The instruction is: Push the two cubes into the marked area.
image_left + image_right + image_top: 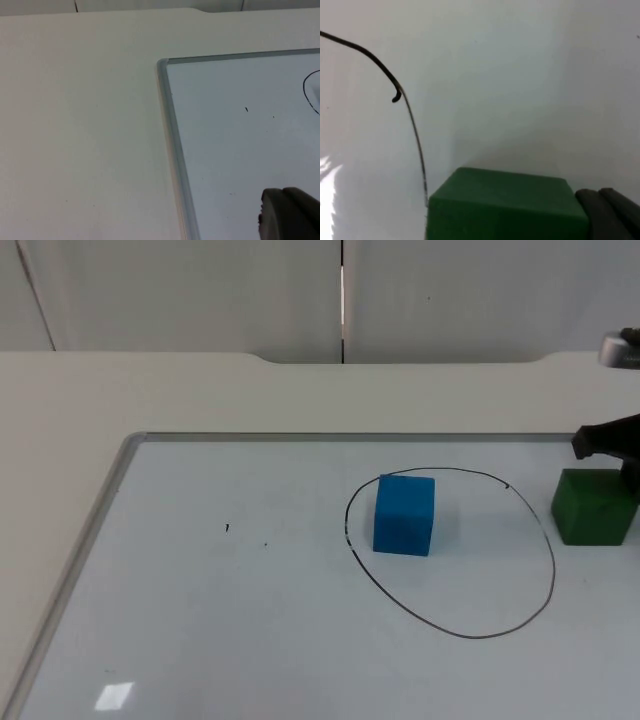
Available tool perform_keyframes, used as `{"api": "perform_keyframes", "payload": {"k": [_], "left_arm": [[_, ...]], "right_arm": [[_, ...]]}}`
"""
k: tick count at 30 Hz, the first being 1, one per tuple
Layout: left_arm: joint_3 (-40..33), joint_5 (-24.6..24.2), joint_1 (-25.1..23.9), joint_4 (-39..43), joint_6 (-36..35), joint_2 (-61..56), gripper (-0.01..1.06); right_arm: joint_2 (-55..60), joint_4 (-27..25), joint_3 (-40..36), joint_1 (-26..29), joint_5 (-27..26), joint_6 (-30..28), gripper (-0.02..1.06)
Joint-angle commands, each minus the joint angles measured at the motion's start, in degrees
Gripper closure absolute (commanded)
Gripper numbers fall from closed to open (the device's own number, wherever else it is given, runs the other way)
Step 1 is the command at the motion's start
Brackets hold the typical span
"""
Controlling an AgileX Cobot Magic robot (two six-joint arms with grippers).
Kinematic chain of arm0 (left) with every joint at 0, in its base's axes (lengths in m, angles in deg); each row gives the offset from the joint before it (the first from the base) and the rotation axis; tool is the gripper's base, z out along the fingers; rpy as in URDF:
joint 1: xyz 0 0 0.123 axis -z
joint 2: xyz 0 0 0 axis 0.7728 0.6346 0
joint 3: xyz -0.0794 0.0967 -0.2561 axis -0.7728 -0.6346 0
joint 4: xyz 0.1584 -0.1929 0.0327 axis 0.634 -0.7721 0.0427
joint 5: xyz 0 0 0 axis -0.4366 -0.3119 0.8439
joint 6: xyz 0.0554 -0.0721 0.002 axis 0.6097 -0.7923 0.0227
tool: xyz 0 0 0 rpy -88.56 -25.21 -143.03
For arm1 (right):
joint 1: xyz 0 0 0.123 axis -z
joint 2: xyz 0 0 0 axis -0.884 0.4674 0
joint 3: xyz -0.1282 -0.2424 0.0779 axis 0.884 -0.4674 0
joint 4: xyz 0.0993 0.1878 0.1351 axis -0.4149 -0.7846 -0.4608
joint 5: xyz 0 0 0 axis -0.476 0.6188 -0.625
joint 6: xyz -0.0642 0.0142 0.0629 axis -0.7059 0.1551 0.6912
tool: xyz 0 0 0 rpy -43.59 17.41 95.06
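- Right gripper (610, 445) sat at 3 o'clock on the board (250, 640), just behind and touching the green cube (594, 506); jaws shut.
- Green cube lay just outside the drawn ring (452, 552), at its 3 o'clock edge.
- Blue cube (404, 514) stood inside the ring, near its 10 o'clock side.
- Left gripper (290, 215) waited over the board's left part, well apart from both cubes; jaws shut.
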Motion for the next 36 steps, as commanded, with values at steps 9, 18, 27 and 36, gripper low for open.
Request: {"api": "perform_keyframes", "payload": {"k": [9,18,27,36], "left_arm": [[-0.35,0.8,-0.12,-0.37,-0.01,-0.23,1.05],[-0.35,0.8,-0.12,-0.37,-0.01,-0.23,1.05],[-0.35,0.8,-0.12,-0.37,-0.01,-0.23,1.05],[-0.35,0.8,-0.12,-0.37,-0.01,-0.23,1.05]], "right_arm": [[-0.07,-0.34,0.22,-2.85,-1.03,0.15,1.04],[-0.07,-0.75,0.22,-3.49,-0.81,0.18,1.04],[-0.07,-1.83,0.22,-4.01,0.72,0.18,1.04],[-0.07,-2.18,0.08,-6.82,0.13,1.65,1.04]]}}
